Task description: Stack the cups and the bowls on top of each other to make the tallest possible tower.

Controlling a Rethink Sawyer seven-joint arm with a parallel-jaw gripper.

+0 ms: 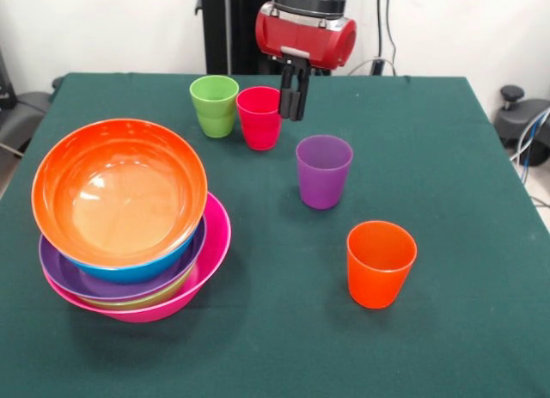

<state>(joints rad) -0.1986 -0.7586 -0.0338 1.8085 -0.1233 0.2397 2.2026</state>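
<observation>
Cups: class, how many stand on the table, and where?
4. Green cup and red cup stand together at the back, purple cup mid-table, orange cup nearest. Another may be hidden inside the bowls.

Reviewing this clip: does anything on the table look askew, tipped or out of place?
Yes: the orange bowl sits tilted on the bowl stack, leaning toward the camera rather than nesting flat. The four visible cups, green, red, purple and orange, stand upright. No spill or damage.

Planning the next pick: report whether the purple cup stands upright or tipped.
Upright. The purple cup stands on its narrow base on the green tablecloth, its open rim facing up, apart from the other cups.
</observation>
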